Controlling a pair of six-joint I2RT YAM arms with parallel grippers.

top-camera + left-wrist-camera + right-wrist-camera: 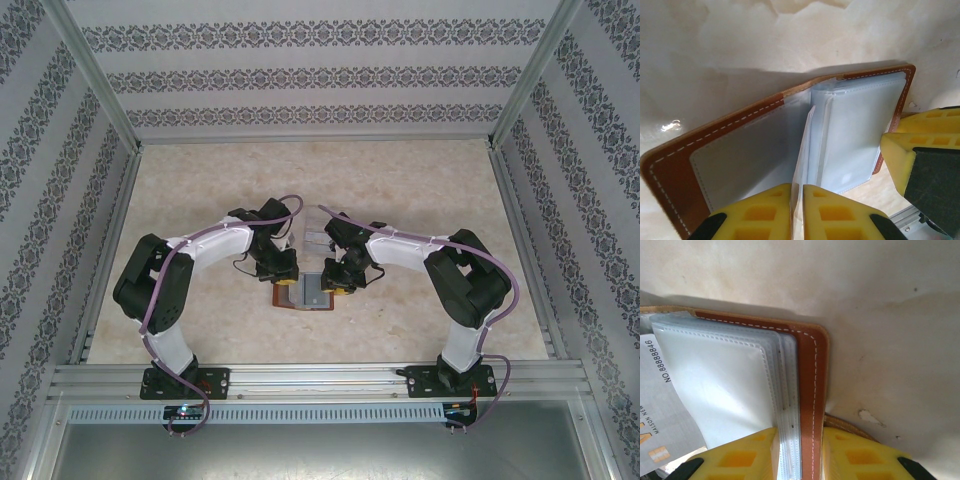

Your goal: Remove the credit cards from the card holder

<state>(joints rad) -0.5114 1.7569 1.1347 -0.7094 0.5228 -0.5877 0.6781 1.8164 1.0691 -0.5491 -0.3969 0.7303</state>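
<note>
The reddish-brown card holder [305, 295] lies open on the table between both arms, its grey-blue pocket [747, 150] and stack of clear sleeves [855, 130] showing. My left gripper [797, 189] is still part open around one thin pale sleeve that stands up edge-on from the spine; whether a card is inside it I cannot tell. My right gripper [799, 434] is shut on the holder's right cover [810, 385] together with the sleeve stack [715, 385]. One whitish-grey credit card [662, 412] with a printed number and a chip shows at the left of the right wrist view.
Pale flat pieces [318, 238] lie on the table just behind the holder. The right gripper's yellow fingers [905, 160] sit close against the holder's right edge. A tan strap loop [847, 426] pokes out under the right finger. Patterned walls and metal rails enclose the table.
</note>
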